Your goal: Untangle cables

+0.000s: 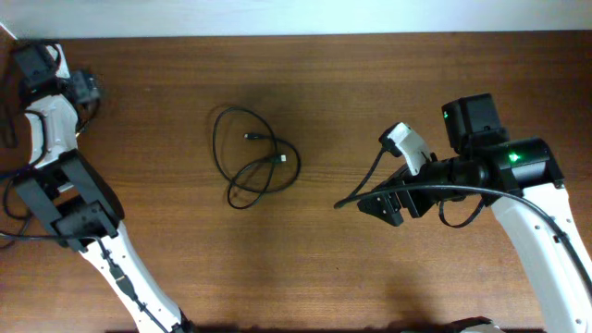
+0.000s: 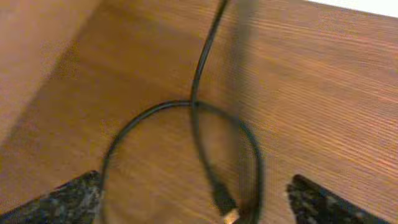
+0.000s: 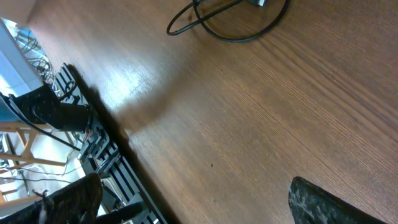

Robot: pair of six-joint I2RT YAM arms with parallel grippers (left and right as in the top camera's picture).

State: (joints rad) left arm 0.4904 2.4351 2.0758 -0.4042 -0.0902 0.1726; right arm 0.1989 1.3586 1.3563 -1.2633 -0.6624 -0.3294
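Note:
A tangle of thin black cables (image 1: 254, 159) lies looped on the wooden table (image 1: 305, 268) at centre, with small plugs near the middle of it. Its edge also shows at the top of the right wrist view (image 3: 231, 32). My right gripper (image 1: 377, 205) is open and empty to the right of the tangle, fingers pointing toward it, over bare wood (image 3: 194, 186). My left gripper (image 1: 90, 89) is at the far left corner. In the left wrist view it is open (image 2: 193, 190) above another thin black cable loop (image 2: 186, 106) whose gold-tipped plug (image 2: 225, 205) lies between the fingers.
The table's front edge (image 3: 134, 158) runs near the right gripper, with black frames and equipment below it. A light wall (image 2: 37, 43) borders the table beside the left gripper. The right arm's own thick cable (image 1: 481, 191) loops out beside its gripper.

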